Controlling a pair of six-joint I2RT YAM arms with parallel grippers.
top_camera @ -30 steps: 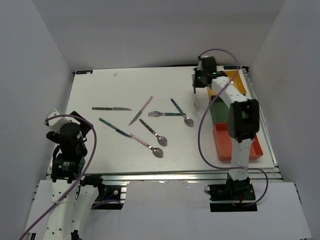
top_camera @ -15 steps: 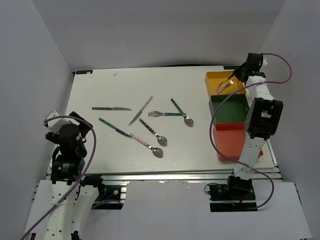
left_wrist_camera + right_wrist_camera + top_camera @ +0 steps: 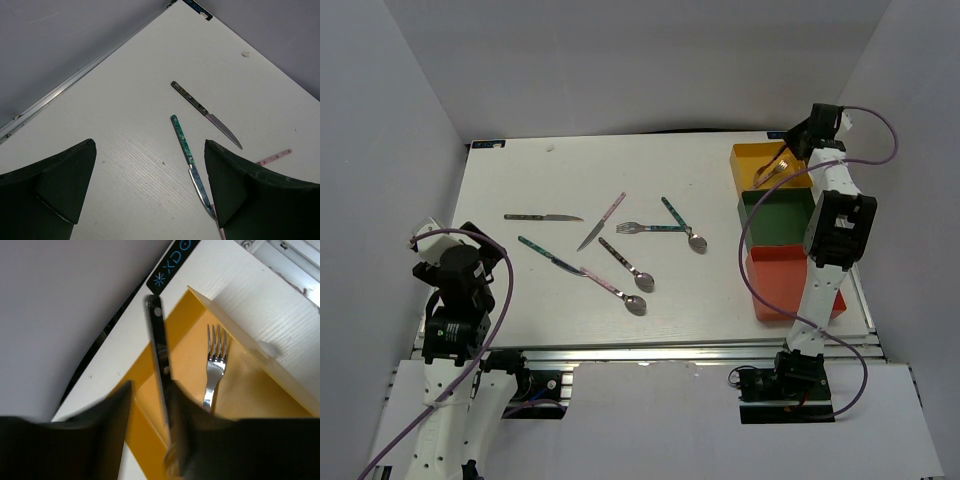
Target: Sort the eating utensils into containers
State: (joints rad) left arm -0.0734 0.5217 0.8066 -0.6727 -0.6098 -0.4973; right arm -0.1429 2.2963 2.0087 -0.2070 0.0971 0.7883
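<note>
Several utensils lie mid-table: a dark-handled knife (image 3: 542,217), a pink-handled knife (image 3: 602,221), a teal fork (image 3: 653,228), a teal spoon (image 3: 683,225), a teal knife (image 3: 548,254) and two spoons (image 3: 626,264). My right gripper (image 3: 792,152) hangs over the yellow bin (image 3: 750,160). In the right wrist view a dark-handled utensil (image 3: 159,347) stands between the parted jaws of my right gripper (image 3: 151,390), against the right finger, with a gap to the left finger. A silver fork (image 3: 216,365) lies in the yellow bin (image 3: 145,390). My left gripper (image 3: 445,262) is open and empty at the near left.
The dark green bin (image 3: 775,218) and the red-orange bin (image 3: 775,285) stand in a row in front of the yellow one along the right edge. The left wrist view shows the dark-handled knife (image 3: 205,112) and teal knife (image 3: 189,157) ahead. White walls enclose the table.
My right arm swung from the table's back middle to the right, over the yellow bin, carrying the utensil. It moved only slightly in the last half second. The left arm has not moved.
</note>
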